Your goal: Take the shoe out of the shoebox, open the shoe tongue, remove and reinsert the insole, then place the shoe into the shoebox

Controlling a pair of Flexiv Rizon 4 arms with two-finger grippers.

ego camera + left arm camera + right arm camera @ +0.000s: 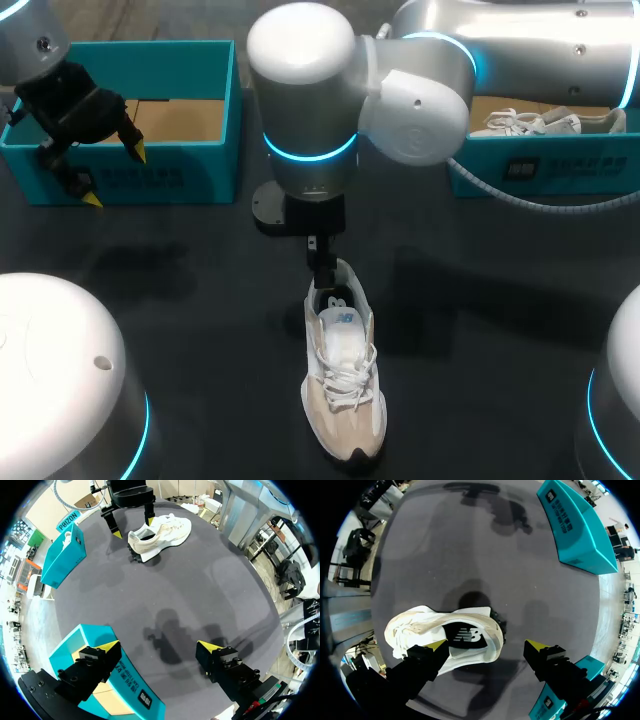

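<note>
A white and beige sneaker (343,385) lies on the dark table near the front middle, toe toward me. Its black insole (467,637) shows through the heel opening. My right gripper (322,270) hangs open right over the heel. In the right wrist view that gripper (486,646) has one finger over the opening and the other beyond the heel, holding nothing. My left gripper (110,170) stands open and empty over the front wall of the open teal shoebox (130,120) at the back left. In the left wrist view the shoe (160,532) lies far ahead of the left gripper (159,647).
A second teal shoebox (540,150) at the back right holds another white sneaker (525,122). My right arm's big elbow crosses the back middle. Two white round bases sit at the table's front corners.
</note>
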